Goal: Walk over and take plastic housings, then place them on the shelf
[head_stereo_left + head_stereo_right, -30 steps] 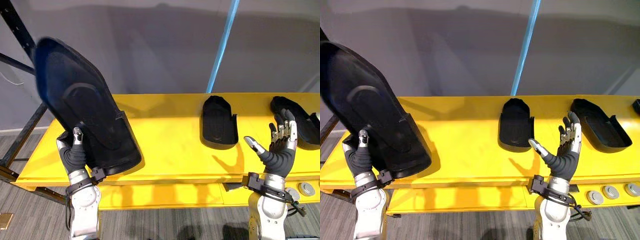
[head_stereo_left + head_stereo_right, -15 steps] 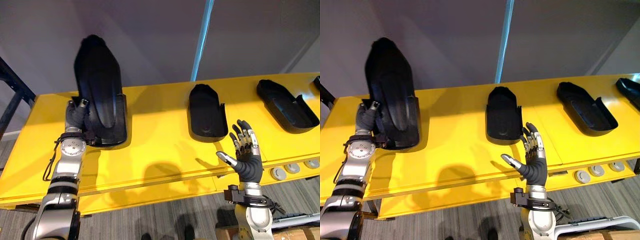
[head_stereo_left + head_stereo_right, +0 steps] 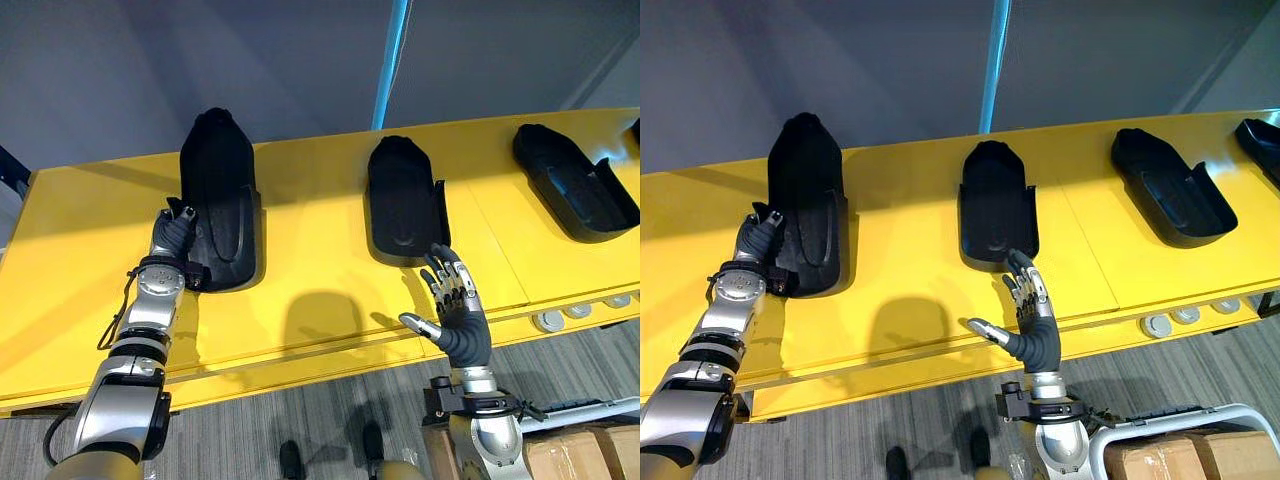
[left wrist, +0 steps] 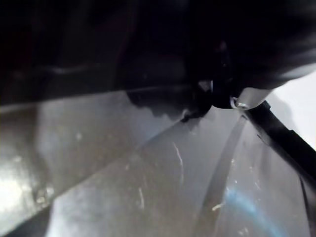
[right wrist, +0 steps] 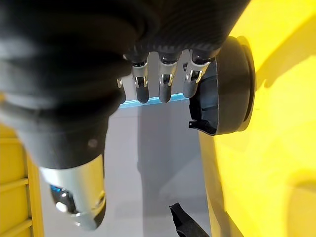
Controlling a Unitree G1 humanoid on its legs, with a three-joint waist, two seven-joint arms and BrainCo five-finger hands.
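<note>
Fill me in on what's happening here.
The robot's left hand holds the near corner of a black plastic housing with its far end still raised off the yellow shelf. Its right hand hovers open and empty over the shelf's front edge, by a second housing. A third housing lies farther right.

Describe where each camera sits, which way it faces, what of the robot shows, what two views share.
Left eye view: on the head, looking down at the yellow shelf; left hand at the leftmost plastic housing, right hand open before the middle plastic housing.
Right eye view: beside it; shares that scene and both hands.
Left wrist view: on the left wrist, close to the leftmost plastic housing.
Right wrist view: on the right wrist, along its straight fingers towards the middle plastic housing.
</note>
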